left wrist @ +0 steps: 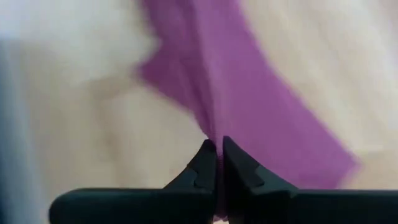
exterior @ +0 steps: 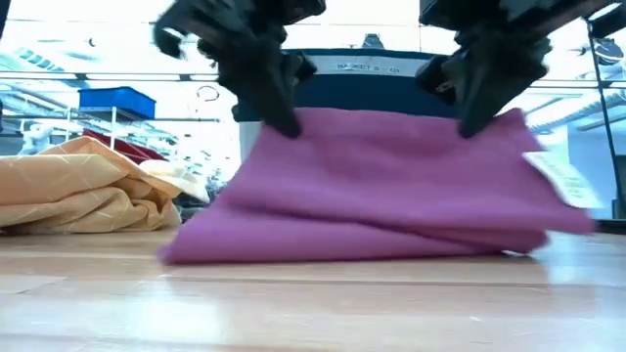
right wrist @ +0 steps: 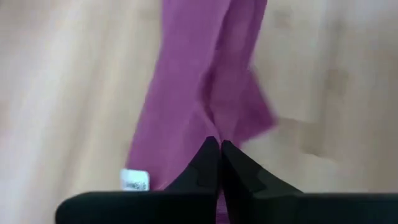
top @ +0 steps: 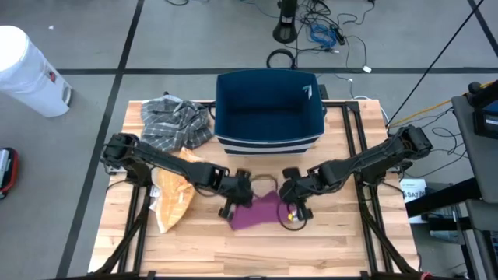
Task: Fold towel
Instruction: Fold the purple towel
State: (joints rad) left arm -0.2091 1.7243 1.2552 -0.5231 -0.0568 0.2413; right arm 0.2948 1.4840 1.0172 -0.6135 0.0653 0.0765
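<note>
A purple cloth towel (top: 257,211) is held up over the middle of the light wooden slatted table (top: 334,249), in front of the dark blue fabric bin (top: 268,109), a white tag (right wrist: 134,181) at one edge. The left gripper (top: 233,204) and right gripper (top: 294,208), arms reaching inward from either side, each pinch an upper edge of it, fingers clenched on the fabric.

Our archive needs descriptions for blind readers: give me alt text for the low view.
Two dark robot hands, left hand and right hand, pinch the upper edge of a purple towel lifted off the wooden table. An orange cloth lies beside it.
</note>
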